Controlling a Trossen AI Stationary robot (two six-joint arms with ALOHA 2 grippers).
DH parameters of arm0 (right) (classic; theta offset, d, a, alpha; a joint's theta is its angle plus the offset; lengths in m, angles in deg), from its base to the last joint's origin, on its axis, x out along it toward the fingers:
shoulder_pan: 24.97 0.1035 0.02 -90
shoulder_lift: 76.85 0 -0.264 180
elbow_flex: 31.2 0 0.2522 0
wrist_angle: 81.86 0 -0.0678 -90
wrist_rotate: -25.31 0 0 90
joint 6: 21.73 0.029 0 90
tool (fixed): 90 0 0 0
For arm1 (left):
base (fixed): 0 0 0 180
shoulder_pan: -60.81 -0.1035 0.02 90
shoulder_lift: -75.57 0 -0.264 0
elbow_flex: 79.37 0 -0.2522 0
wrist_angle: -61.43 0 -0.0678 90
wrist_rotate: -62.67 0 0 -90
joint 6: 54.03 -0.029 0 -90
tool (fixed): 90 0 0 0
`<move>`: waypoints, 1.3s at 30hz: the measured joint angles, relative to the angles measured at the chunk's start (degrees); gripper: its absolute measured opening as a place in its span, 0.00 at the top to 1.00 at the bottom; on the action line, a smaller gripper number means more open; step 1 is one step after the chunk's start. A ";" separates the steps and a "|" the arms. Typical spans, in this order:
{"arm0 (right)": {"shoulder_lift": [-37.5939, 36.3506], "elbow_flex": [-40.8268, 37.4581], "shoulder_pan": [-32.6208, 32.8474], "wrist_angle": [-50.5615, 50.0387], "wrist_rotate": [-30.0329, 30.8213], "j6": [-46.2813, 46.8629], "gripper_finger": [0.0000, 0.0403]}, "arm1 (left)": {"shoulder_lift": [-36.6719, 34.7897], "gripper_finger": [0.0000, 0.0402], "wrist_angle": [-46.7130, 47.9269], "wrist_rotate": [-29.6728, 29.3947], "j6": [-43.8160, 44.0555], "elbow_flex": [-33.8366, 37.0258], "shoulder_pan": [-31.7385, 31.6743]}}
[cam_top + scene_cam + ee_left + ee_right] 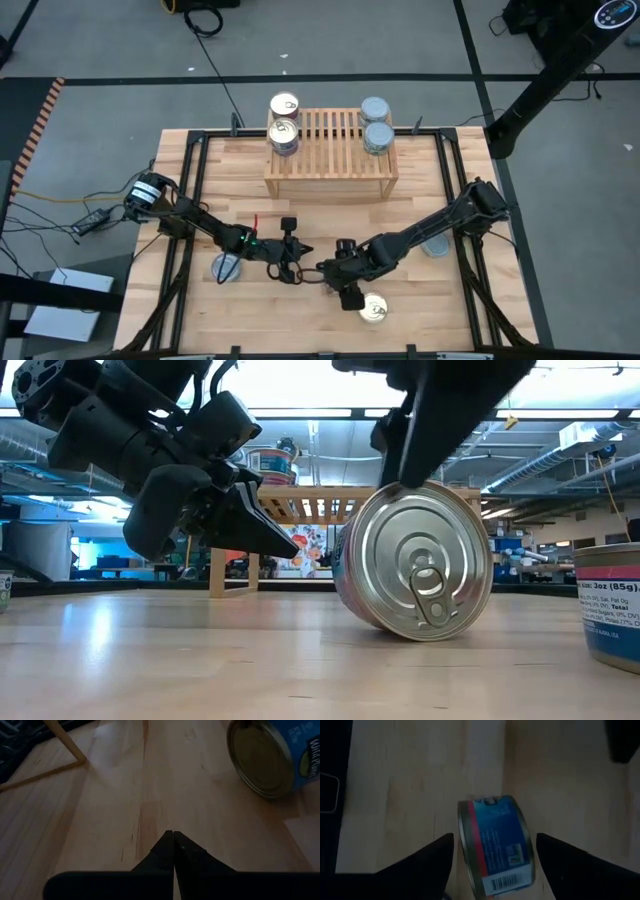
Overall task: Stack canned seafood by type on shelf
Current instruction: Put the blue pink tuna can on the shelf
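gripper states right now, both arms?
Left gripper: closed, holding nothing.
Right gripper: open, fingers either side of the tin lying on its side, not gripping.

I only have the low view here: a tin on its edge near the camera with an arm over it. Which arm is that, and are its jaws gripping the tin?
Observer: The right gripper. Its jaws stand open either side of the tin, not clamped.
Operator: And the left one?
Observer: The left gripper is shut on nothing, over bare tabletop.
Operator: What is on the shelf?
Observer: From above, the shelf has gold-topped tins at its left end and silver-topped tins at its right.
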 joint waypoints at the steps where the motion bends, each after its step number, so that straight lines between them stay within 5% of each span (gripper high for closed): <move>1: 0.39 -0.29 -0.01 0.38 -0.58 -0.04 0.28 | 0.00 0.98 0.00 0.00 0.00 0.00 0.00; 16: 0.38 -1.72 -0.48 2.61 -2.39 0.38 0.50 | 0.04 0.98 -0.44 0.00 0.17 0.04 -0.02; 30: -0.65 -1.78 -0.78 2.87 -3.28 3.79 0.50 | 0.04 0.98 -0.46 0.02 0.20 0.07 -0.01; 39: -10.44 -1.78 -5.29 0.47 -0.56 6.88 0.50 | 0.04 0.98 -3.64 -0.22 -1.58 0.11 0.11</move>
